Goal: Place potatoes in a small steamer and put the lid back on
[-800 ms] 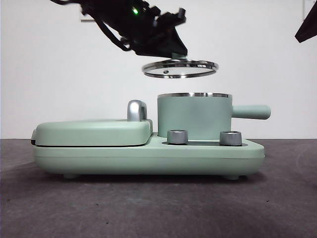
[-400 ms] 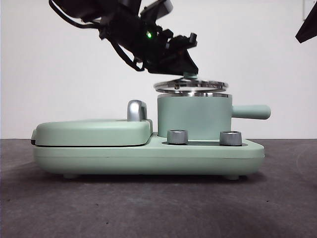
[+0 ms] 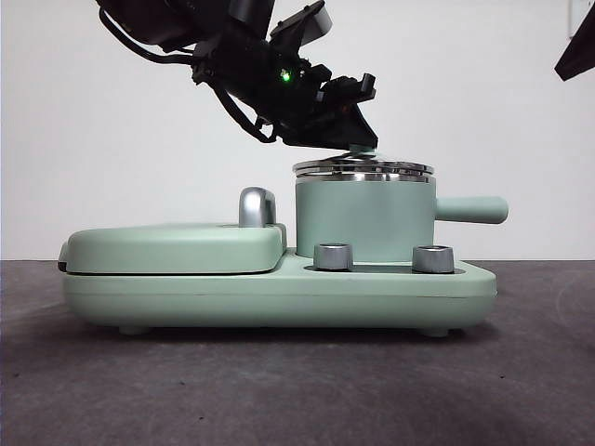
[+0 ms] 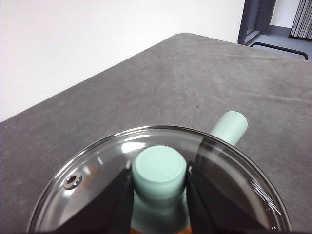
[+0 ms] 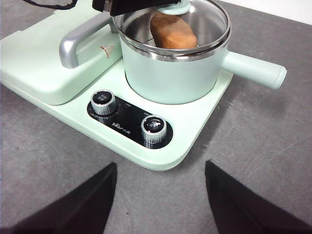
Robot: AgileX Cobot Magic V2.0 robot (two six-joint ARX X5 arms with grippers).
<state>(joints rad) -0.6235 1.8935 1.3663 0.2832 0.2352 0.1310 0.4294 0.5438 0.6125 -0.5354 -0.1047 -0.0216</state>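
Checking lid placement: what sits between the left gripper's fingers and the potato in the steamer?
Only the lid: left gripper clamps its knob, and the potato shows beneath the glass in the right wrist view.

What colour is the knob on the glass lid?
Mint green; the knob shows best in the left wrist view.

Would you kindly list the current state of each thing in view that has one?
Lid: on the pot's rim, knob gripped.
Pot: covered, upright on the cooker base.
Potato: inside the pot, under the lid.
Left claw: shut on the knob.
Right claw: open, empty, away from the pot.
Griddle lid: closed.
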